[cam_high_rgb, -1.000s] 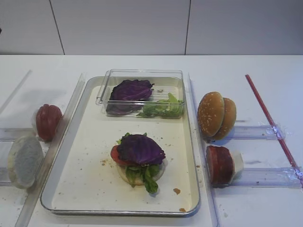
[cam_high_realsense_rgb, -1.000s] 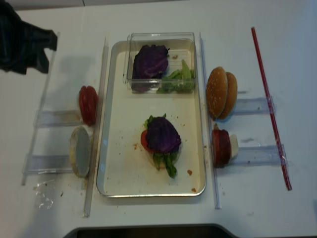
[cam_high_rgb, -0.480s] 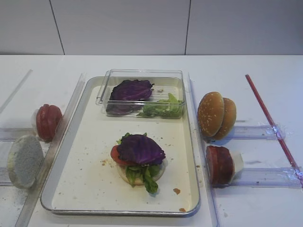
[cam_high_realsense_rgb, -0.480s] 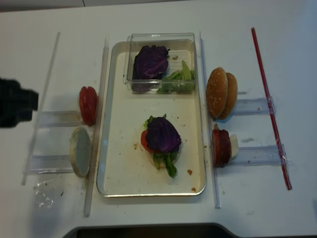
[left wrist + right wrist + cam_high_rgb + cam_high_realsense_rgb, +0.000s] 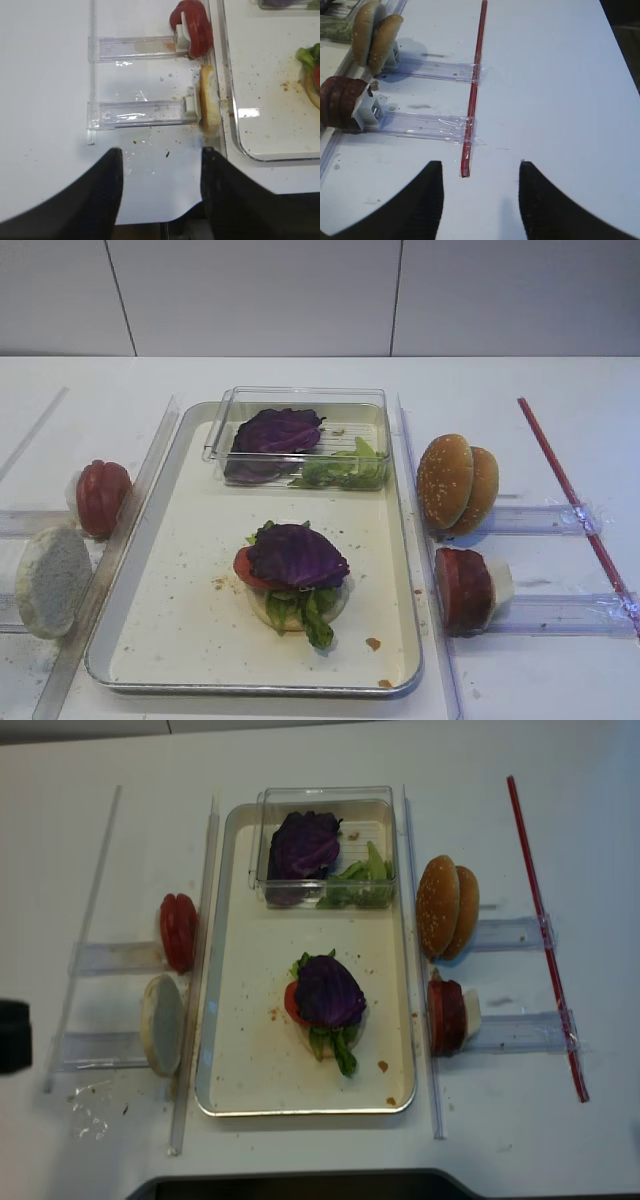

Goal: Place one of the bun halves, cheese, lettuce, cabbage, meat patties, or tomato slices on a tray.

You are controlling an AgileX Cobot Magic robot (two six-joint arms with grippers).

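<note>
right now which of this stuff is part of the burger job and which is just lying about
Job: tray, stack topped with cabbage, sesame bun halves, pale bun half, tomato slices, meat patties.
Lying about: red stick, clear plastic box.

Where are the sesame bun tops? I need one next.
In the high view, the sesame bun tops stand on edge right of the tray, above the meat patties.
</note>
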